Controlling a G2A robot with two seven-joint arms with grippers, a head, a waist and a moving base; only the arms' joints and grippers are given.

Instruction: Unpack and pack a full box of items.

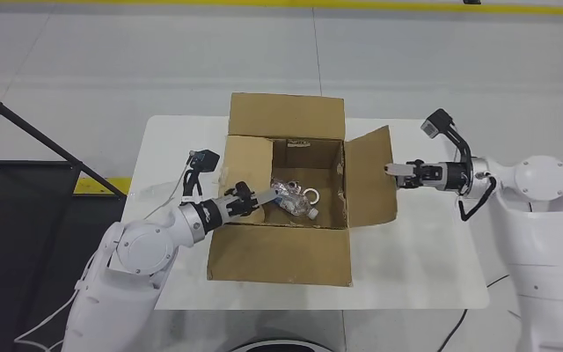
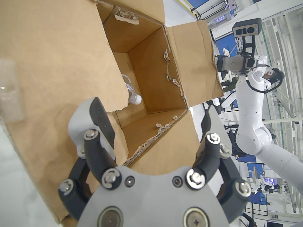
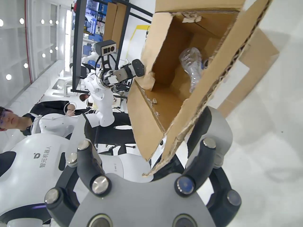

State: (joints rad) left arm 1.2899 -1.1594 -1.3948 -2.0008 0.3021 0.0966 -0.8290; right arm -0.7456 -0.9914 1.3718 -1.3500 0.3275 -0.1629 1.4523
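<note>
My right gripper [image 3: 146,119] has its jaws apart, straddling the torn edge of the box's right flap [image 1: 369,176]. The left gripper [image 2: 151,109], jaws likewise apart, sits at the left flap [image 1: 246,163] — I judge both are placed to fold the flaps in and close the box. The box [image 1: 281,255] stands mid-tabletop [image 1: 422,264], its far flap [image 1: 286,114] past the far edge. Inside I count one clear bottle [image 1: 290,198] and one pale ring [image 1: 310,187] — and four flaps, the left one folded in over the opening, the other three open.
</note>
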